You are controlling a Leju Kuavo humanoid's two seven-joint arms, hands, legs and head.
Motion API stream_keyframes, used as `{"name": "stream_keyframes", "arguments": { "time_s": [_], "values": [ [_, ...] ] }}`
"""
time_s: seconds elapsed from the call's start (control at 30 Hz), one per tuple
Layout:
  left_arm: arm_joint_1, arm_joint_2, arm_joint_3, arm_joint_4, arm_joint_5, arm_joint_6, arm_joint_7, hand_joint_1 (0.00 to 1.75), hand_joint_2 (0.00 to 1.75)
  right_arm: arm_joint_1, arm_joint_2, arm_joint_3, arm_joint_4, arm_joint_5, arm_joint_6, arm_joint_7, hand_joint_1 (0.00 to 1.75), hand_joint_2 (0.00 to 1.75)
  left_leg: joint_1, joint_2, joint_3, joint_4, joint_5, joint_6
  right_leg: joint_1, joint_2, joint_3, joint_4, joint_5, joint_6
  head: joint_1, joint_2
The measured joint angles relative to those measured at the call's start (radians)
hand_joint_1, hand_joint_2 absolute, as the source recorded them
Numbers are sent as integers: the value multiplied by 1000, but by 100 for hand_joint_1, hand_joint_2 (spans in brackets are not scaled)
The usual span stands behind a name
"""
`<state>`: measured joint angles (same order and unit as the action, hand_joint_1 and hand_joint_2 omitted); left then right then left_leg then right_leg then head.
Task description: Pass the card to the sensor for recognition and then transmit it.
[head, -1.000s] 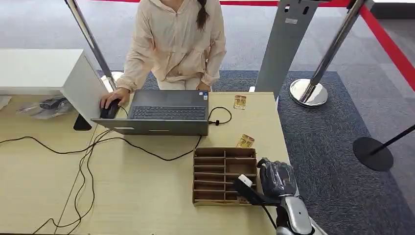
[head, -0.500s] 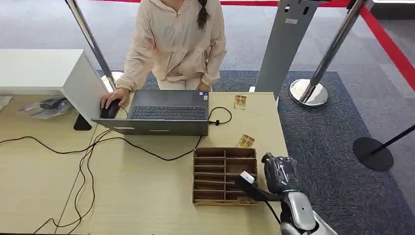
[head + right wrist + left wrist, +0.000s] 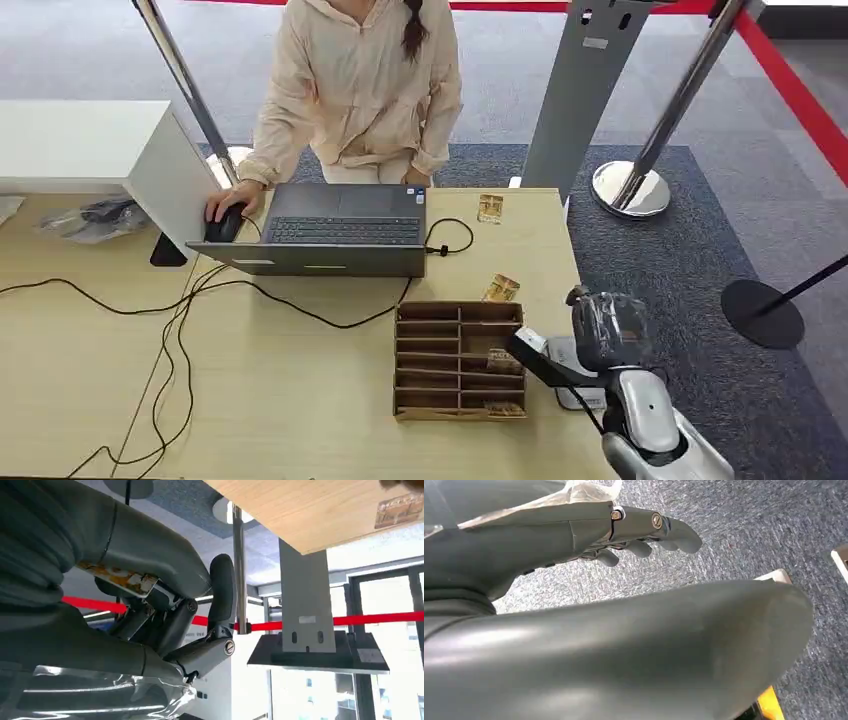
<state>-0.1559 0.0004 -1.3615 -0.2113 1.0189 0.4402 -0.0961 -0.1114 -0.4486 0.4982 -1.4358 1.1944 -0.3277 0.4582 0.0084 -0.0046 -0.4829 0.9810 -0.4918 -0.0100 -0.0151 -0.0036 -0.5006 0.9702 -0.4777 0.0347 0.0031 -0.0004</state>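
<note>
My right hand (image 3: 608, 330) hovers over the table's right edge, just right of the brown cardboard sorting box (image 3: 430, 358). In the right wrist view the right hand (image 3: 165, 605) pinches a yellow-brown card (image 3: 117, 577) between thumb and fingers. A flat white device (image 3: 566, 378), likely the sensor, lies on the table edge below that hand. Two more cards (image 3: 490, 208) (image 3: 502, 288) lie on the table beyond the box, and cards (image 3: 503, 360) sit in its right-hand slots. My left hand (image 3: 634, 535) hangs over grey carpet, holding nothing, fingers loosely apart.
A person (image 3: 355, 85) sits behind the table at a laptop (image 3: 335, 232), one hand on a mouse (image 3: 224, 224). Black cables (image 3: 180, 310) trail across the wooden table (image 3: 280, 400). Chrome barrier posts (image 3: 630, 188) and a grey stand (image 3: 580, 90) rise to the right.
My right hand has lifted away from the box and moved right and further forward, uncovering the white device at the table edge. The person and laptop are unchanged.
</note>
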Motion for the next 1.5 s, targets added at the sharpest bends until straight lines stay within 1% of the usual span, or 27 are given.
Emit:
{"name": "stream_keyframes", "arguments": {
  "time_s": [0.27,0.67,1.0,1.23,1.5],
  "values": [
    [0,0,0,0,2,0,0,0,0,1,-7,-29,-37,6,20,-1,175,175,0,0,0,0,0,0,0,0,0,0,0,0,0,0],
    [0,0,0,0,3,0,-6,0,0,2,-10,-41,-53,5,25,-2,175,175,0,0,0,0,0,0,0,0,0,0,0,0,0,0],
    [-1,0,0,0,8,9,-9,0,0,26,3,-41,-42,-36,-13,-15,175,175,0,0,-1,0,0,0,0,0,-1,0,0,0,0,0],
    [-1,0,0,0,13,10,-9,0,0,40,31,-20,13,-76,-64,-22,175,175,0,0,-1,0,0,0,0,0,-1,0,0,0,0,0],
    [-1,0,0,0,13,11,-12,0,0,43,54,-1,71,-95,-93,-27,175,175,0,0,-2,0,0,0,0,0,-1,0,0,0,0,0]
  ]
}}
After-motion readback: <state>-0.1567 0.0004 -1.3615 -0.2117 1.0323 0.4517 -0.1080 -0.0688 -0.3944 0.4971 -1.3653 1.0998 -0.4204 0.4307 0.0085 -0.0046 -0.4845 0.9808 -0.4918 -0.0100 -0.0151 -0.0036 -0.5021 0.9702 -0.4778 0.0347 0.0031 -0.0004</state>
